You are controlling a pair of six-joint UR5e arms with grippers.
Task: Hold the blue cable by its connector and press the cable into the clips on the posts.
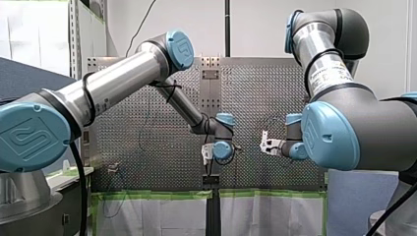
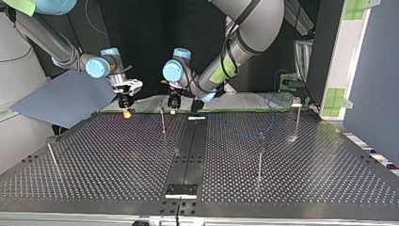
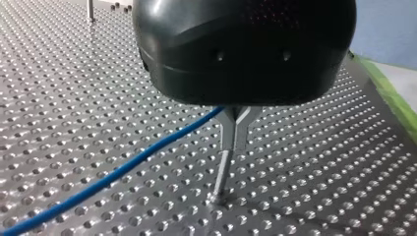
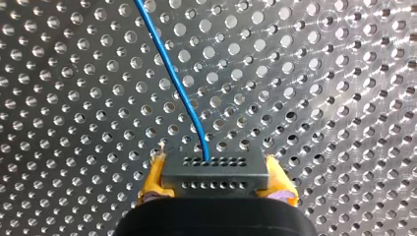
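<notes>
Upper left of top view: my right gripper (image 2: 126,112), yellow pads clamped on black rectangular plastic connector (image 4: 215,178). Thin blue cable (image 4: 172,73) leaves connector, runs ahead of gripper over perforated metal table (image 4: 334,73). Upper centre of top view: my black left gripper (image 2: 173,108), near thin metal post (image 2: 163,121). Cable reaches up under it. Whether it grips anything: cannot tell.

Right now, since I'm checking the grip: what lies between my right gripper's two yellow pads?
The dark connector, clamped between the pads, with the blue cable leaving its face; the right wrist view shows it.
</notes>
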